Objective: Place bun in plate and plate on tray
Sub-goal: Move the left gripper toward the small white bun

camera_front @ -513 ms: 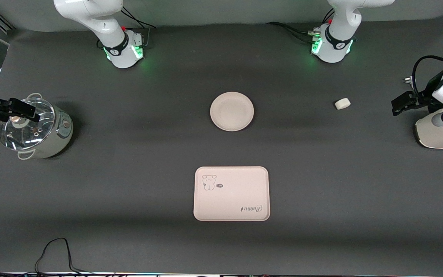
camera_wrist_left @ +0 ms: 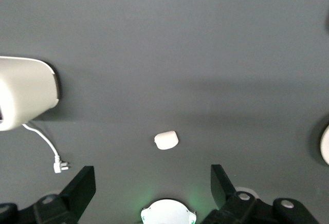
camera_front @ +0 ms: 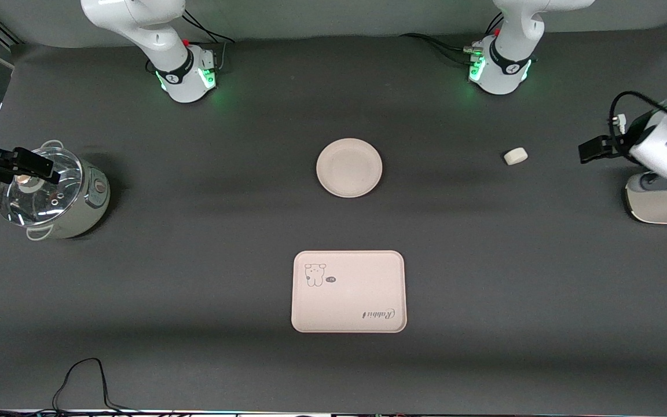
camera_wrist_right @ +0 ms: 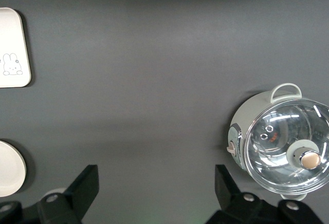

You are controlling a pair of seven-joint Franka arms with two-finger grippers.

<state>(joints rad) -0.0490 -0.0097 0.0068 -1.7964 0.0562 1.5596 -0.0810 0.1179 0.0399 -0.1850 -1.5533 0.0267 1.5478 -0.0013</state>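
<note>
The bun lies on the dark table toward the left arm's end. The empty round plate sits mid-table. The tray with the animal drawing lies nearer the front camera than the plate. My left gripper is open and empty in the air beside the bun, toward the table's end. In the left wrist view the bun lies ahead of the open gripper. My right gripper is open, over the glass-lidded pot; it is also open in the right wrist view.
A white appliance with a loose cable stands at the left arm's end, under that arm; it also shows in the left wrist view. The right wrist view shows the pot, the tray's corner and the plate's edge.
My left gripper has moved a little toward the bun and toward the robot bases. The right arm, bun, plate and tray have not moved.
</note>
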